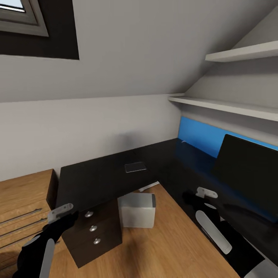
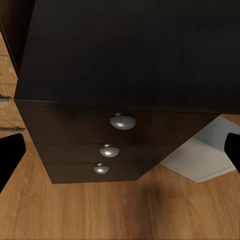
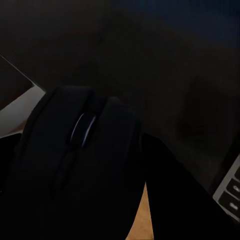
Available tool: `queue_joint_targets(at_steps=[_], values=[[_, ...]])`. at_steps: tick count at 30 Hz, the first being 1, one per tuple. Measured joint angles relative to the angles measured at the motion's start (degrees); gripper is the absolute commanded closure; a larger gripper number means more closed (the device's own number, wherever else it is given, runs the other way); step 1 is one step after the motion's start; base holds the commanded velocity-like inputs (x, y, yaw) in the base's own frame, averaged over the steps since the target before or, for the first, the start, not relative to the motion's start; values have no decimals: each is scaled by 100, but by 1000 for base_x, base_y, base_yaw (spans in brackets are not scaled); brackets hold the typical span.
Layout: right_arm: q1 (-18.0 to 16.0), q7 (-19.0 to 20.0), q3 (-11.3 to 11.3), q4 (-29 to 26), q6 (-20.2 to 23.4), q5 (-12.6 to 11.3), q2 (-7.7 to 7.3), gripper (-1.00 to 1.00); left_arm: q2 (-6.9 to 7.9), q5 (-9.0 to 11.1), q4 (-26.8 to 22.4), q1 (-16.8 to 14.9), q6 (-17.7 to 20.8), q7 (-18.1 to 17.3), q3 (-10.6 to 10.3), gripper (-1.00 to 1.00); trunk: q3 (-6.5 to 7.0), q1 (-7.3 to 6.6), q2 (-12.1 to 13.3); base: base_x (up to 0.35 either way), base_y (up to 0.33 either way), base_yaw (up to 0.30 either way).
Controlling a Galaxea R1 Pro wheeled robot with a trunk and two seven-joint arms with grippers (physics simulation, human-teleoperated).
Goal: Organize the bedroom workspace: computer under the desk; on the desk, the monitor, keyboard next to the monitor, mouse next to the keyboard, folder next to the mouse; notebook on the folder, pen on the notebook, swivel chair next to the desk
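— Mouse [image 3: 80, 150] looms close in the right wrist view, scroll wheel plain, keyboard [image 3: 231, 192] keys at four o'clock. Is the right gripper [image 1: 193, 197] closed on it?

— Cannot tell; the head view shows that gripper over the desk [image 1: 116, 170] beside the monitor [image 1: 249, 173], its grasp hidden.

— And the left gripper [image 2: 120, 155]?

— Spread wide, empty, facing the drawers [image 2: 117, 142]; computer [image 1: 136, 209] under the desk.
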Motion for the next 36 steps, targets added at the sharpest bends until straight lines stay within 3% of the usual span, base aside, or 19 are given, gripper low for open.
queue_joint_targets(at_steps=[13,28,36], values=[[0,-1,0,23,-9,1,-12,100,-7,0,-15,0,-3,3,5,-100,-234,286,-522,0,0,0],[0,20,-34,434,-29,44,-18,100,-10,0,-13,0,-4,3,5,-100,-504,616,-1125,0,0,0],[0,40,-35,548,-60,385,-18,100,-10,0,-17,0,-4,3,5,-100,-648,791,-1446,0,0,0]])
